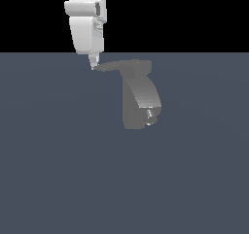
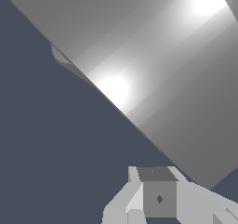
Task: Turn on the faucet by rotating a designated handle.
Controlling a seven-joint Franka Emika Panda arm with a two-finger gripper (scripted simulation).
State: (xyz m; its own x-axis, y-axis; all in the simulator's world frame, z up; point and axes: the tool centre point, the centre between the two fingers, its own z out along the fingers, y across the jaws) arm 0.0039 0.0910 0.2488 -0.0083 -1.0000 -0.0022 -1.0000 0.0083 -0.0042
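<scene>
The gripper (image 1: pixel 93 64) is pressing its tip against the far end of the handle (image 1: pixel 116 66), which is sticking out toward the exterior view's left from the top of the faucet (image 1: pixel 140 99). Its fingers are probably closed, though I cannot tell for sure. Contact is sitting so near the end that the tip could be slipping off mid-turn.

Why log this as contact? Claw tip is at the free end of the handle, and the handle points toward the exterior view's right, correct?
Not quite: in the exterior view the handle sticks out from the faucet cap toward the exterior view's left, not right. The claw tip is at its free end, as you say.
</scene>
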